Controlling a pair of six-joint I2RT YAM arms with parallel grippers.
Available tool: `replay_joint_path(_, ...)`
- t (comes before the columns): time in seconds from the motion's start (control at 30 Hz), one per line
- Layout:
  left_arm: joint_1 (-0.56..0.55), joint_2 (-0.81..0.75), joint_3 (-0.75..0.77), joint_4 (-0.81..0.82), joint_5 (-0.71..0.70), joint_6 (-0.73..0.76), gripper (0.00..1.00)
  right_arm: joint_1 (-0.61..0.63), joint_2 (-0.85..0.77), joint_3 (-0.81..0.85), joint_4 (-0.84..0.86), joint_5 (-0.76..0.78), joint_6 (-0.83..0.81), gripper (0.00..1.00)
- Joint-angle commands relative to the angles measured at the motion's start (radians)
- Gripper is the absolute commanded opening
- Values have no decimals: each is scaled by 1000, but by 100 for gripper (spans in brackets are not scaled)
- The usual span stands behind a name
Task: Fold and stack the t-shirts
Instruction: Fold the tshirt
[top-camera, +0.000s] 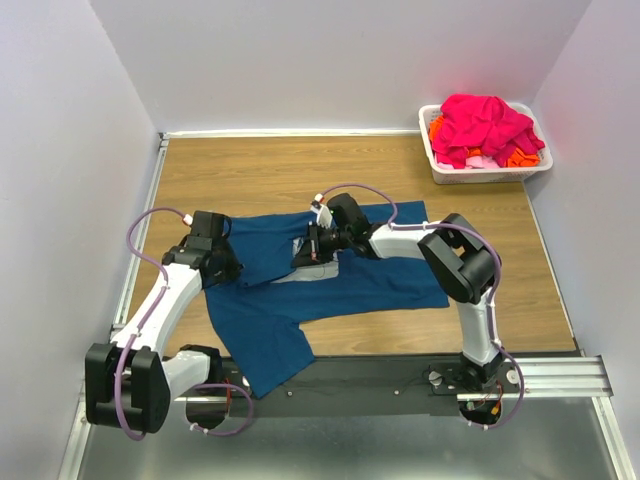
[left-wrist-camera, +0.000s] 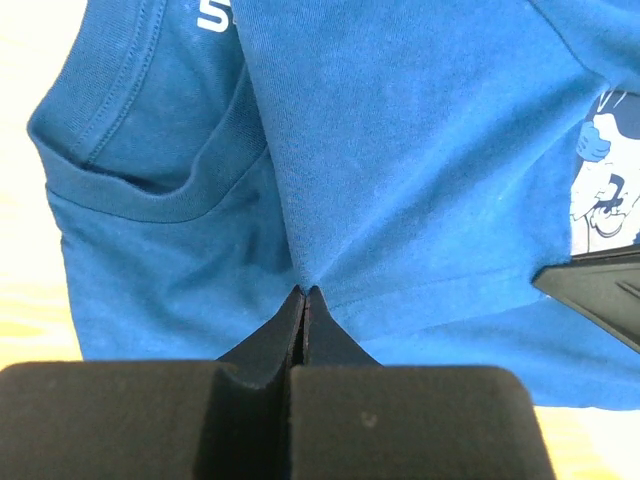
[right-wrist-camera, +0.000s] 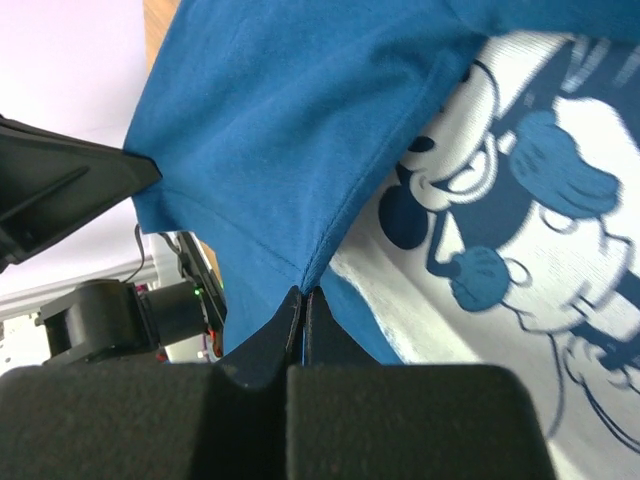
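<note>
The dark teal-blue t-shirt (top-camera: 350, 280) lies spread on the wooden table (top-camera: 260, 175), its pale cartoon print (right-wrist-camera: 520, 200) partly covered by a folded-over flap. My left gripper (top-camera: 232, 262) is shut on a pinch of the blue cloth (left-wrist-camera: 304, 288) near the collar (left-wrist-camera: 130, 180). My right gripper (top-camera: 305, 252) is shut on a hemmed edge of the same shirt (right-wrist-camera: 305, 290) and holds it lifted over the print. Magenta-pink (top-camera: 485, 125) and orange (top-camera: 520, 157) t-shirts lie heaped in the basket.
A white plastic basket (top-camera: 438, 165) stands at the back right corner of the table. Pale walls close in the left, back and right sides. A metal rail (top-camera: 560, 370) runs along the near edge by the arm bases.
</note>
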Motion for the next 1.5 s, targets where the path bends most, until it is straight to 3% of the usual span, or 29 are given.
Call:
replay_joint_path(0.0,-5,-31,22,-43,-47,17,0,27,39,47,-41,-20,-27,2)
replay_joint_path(0.37,-7,-12,-34,-17,-15,31,0,39,50,44,-82,-13,-32,2)
replay_joint_path(0.63,-5,-51,21,-77,-72,37,0,39,-7,64,-148,3,-65,2)
replay_joint_path(0.83,-7,-63,12,-92,-54,39,1,39,16,65,-165,12,-79,9)
replay_joint_path(0.9,-7,-68,-16,-69,-23,33,5,39,25,65,-170,10,-84,13)
replay_joint_path(1.03,-7,-90,-27,-57,-4,14,30,37,7,88,-222,29,-133,26)
replay_joint_path(1.07,-5,-100,-19,-57,-4,11,45,33,-2,111,-263,50,-172,33)
replay_joint_path(1.17,-4,-130,25,-46,-67,-4,69,-5,-57,122,-318,70,-225,39)
replay_joint_path(1.33,65,-71,97,95,-123,37,70,-146,-146,82,-340,90,-266,39)
replay_joint_path(1.4,116,-11,127,197,-97,71,65,-237,-171,68,-343,104,-277,40)
replay_joint_path(1.47,137,108,172,265,-57,102,51,-327,-182,53,-343,125,-288,40)
